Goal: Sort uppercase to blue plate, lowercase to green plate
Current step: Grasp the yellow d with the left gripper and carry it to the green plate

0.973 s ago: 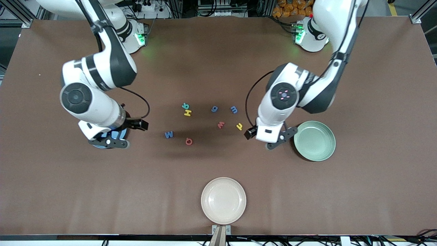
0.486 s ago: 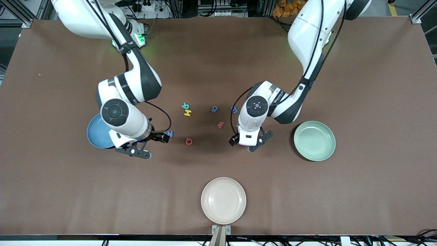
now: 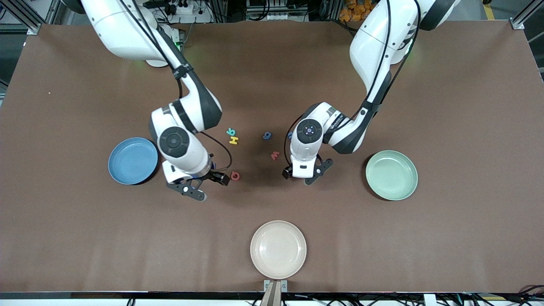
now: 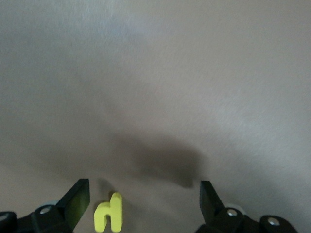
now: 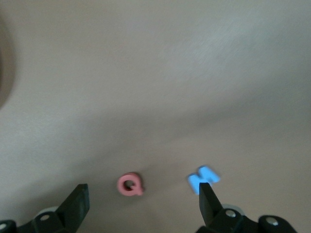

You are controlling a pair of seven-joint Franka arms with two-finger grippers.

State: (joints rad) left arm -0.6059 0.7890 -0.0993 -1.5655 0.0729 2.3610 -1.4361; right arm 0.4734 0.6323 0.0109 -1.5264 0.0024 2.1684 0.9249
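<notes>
Both arms are swinging in from the plates toward the scattered letters at mid-table, uncovering the blue plate the right arm was hiding a second ago. On the brown tabletop (image 3: pixel 467 127), the round sky-blue plastic plate (image 3: pixel 132 160) is lying at the right arm's end, the pale mint-green plate (image 3: pixel 391 175) at the left arm's end, both empty, while a cream plate (image 3: pixel 278 249) is sitting nearest the front camera.

The right gripper (image 3: pixel 199 187) is hovering with fingers spread wide over the blue angular foam letter (image 5: pixel 203 178), just beside the red round foam letter (image 3: pixel 235 175). The left gripper (image 3: pixel 307 173), fingers likewise parted, is hanging over the small yellow lowercase foam letter (image 4: pixel 109 218), which is lying flat between its fingers in the left wrist view.

Farther from the front camera, the yellow foam H (image 3: pixel 233 140), the teal curly letter (image 3: pixel 230 131), the blue foam g (image 3: pixel 267 135) and the red rounded m (image 3: pixel 275 155) are waiting unsorted.

Each gripper likely needs centring over its letter before descending straight, so thin foam is being pinched by its edges, not nudged aside.
</notes>
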